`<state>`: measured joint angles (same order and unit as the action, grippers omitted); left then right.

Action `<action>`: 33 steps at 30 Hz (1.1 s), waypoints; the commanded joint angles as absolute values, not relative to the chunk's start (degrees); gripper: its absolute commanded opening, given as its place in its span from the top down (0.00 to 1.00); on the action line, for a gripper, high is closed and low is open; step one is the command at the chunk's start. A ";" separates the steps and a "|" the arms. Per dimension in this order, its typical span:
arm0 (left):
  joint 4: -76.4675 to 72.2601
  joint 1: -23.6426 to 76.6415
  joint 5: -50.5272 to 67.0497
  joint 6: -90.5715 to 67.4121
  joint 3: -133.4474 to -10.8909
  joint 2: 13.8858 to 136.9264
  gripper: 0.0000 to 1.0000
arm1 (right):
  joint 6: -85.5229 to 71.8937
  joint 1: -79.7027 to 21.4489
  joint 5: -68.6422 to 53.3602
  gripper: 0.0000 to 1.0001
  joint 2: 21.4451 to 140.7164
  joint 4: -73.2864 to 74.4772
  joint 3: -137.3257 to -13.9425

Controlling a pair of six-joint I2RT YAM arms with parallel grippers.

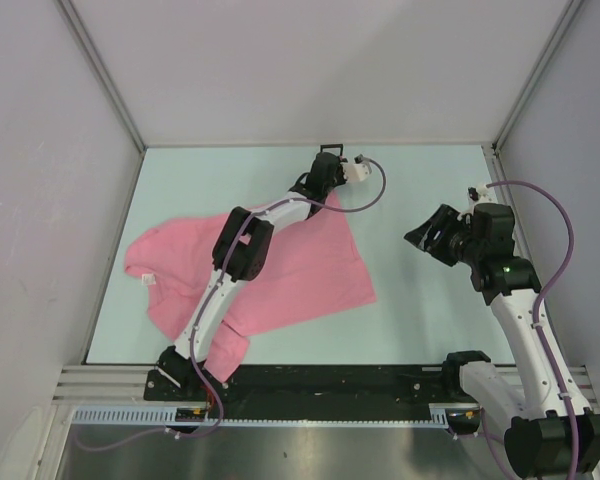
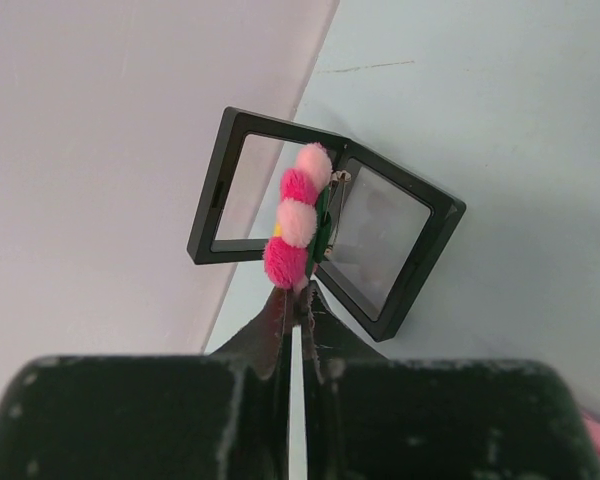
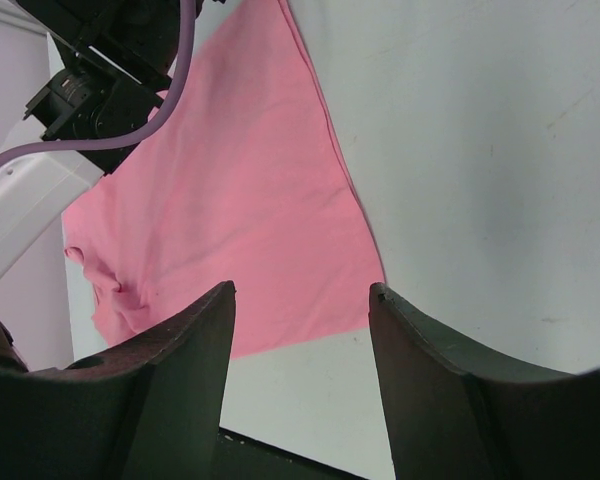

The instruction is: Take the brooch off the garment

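In the left wrist view my left gripper (image 2: pixel 301 292) is shut on the brooch (image 2: pixel 298 218), a small flower pin with pink petals, and holds it just in front of an open black square frame box (image 2: pixel 420 250). In the top view that gripper (image 1: pixel 327 160) is at the far edge of the table, beyond the pink garment (image 1: pixel 300 270). The garment lies flat in the middle-left with a rumpled left end. My right gripper (image 1: pixel 423 238) is open and empty, raised to the right of the garment, which shows in its view (image 3: pixel 230 210).
The black frame box (image 1: pixel 330 150) stands by the back wall (image 1: pixel 320 70). Side walls close in left and right. The left arm (image 1: pixel 230 260) stretches over the garment. Bare table (image 1: pixel 430 310) lies at the right.
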<state>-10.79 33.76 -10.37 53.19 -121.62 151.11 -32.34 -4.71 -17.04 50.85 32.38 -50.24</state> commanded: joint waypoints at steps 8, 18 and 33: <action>-13.27 33.66 -9.67 56.16 -122.34 152.40 0.95 | -32.17 -5.01 -18.72 0.40 50.80 31.03 -50.27; -13.27 33.40 -9.84 57.13 -121.55 152.58 0.93 | -32.25 -5.01 -19.16 0.40 50.80 31.03 -49.83; -10.81 33.22 -8.17 57.83 -121.38 152.14 0.89 | -32.87 -4.92 -20.21 0.40 50.71 30.85 -49.66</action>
<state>-10.92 33.50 -9.82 56.12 -121.45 152.00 -32.56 -4.80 -19.18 50.85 32.29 -49.58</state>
